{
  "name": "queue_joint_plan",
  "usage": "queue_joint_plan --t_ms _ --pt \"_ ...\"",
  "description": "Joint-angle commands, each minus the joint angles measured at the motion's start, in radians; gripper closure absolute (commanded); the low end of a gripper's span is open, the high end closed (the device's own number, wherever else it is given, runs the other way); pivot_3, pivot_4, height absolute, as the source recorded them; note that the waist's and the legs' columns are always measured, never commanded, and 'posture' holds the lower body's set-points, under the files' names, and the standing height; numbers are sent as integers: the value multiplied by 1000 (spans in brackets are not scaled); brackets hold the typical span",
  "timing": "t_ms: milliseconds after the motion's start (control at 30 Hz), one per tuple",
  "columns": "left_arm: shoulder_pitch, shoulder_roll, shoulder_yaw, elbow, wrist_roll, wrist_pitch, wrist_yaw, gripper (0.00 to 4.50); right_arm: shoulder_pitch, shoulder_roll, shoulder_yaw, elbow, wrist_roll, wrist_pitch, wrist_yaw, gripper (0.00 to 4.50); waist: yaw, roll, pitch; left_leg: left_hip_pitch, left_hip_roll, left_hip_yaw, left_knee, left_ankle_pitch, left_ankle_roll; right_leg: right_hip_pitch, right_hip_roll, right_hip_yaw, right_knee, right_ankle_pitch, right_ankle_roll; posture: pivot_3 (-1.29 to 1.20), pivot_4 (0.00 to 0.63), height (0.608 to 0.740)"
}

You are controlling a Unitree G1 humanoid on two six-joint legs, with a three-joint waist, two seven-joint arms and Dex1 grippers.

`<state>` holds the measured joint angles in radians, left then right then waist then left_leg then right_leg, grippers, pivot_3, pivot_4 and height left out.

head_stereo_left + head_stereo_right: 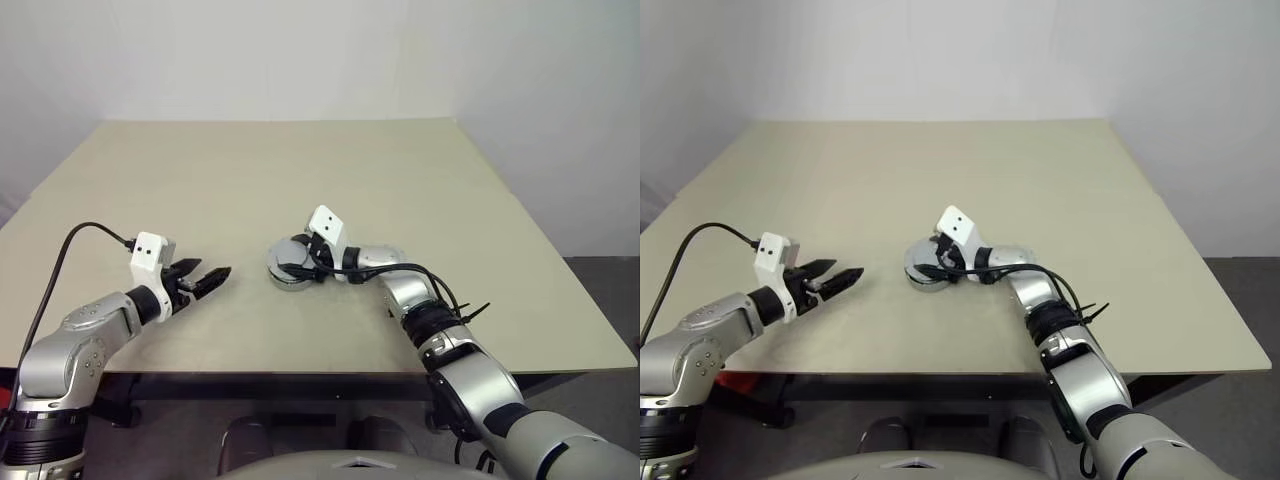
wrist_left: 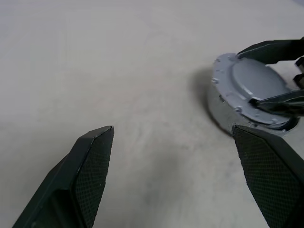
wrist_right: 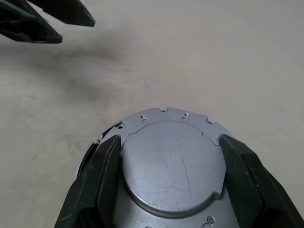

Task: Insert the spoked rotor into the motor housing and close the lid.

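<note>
The motor housing (image 1: pixel 285 279) is a shallow silver cup near the table's middle front. Its grey lid (image 3: pixel 171 166) lies flat on top and covers the inside. The spoked rotor is hidden. My right gripper (image 3: pixel 169 140) reaches in from the right, low over the lid. It is closed on the lid, with its fingers (image 3: pixel 107 175) gripping either side of the lid's raised round centre. My left gripper (image 1: pixel 212 270) hovers a hand's width to the left of the housing. It is open and empty, and it points toward the housing (image 2: pixel 223 111).
The beige table (image 1: pixel 300 170) stretches far behind and to both sides of the housing. Its front edge runs just below both arms. A black cable (image 1: pixel 60 260) loops off my left wrist. White walls stand beyond the table.
</note>
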<state>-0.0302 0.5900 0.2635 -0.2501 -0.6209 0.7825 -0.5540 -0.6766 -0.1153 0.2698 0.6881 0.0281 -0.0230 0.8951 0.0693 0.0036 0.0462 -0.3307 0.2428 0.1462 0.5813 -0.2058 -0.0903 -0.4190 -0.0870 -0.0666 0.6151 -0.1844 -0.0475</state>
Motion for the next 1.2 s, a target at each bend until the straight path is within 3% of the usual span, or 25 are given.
queue_joint_plan --t_ms 33,167,433,700,1200 --pt "-11 13 26 -12 -8 -7 -11 247 -10 -18 -6 -26 0 15 21 1333 0 0 0 0 0 0 0 0 0 0 0 0 0 0 0 0 0 740" --pt "-13 3 19 -16 -1 -9 -6 247 -11 -11 -8 -23 0 16 20 1333 0 0 0 -1 0 0 0 0 1 0 0 0 -1 0 0 0 0 740" --pt "-6 -14 9 -30 5 -10 3 247 -33 60 -108 -110 140 234 17 1333 -3 0 0 0 0 0 -1 0 1 0 0 0 -1 0 0 0 0 740" --pt "-3 -24 5 -38 8 -8 9 247 3 44 -73 -160 113 217 49 1333 -3 0 0 -1 0 0 -2 0 0 -1 0 0 -2 0 0 0 0 740" --pt "-4 -18 8 -36 8 -9 9 247 11 7 -28 -78 46 101 67 1333 -3 0 0 -1 0 0 -2 0 0 -1 0 0 -2 0 0 0 0 740"
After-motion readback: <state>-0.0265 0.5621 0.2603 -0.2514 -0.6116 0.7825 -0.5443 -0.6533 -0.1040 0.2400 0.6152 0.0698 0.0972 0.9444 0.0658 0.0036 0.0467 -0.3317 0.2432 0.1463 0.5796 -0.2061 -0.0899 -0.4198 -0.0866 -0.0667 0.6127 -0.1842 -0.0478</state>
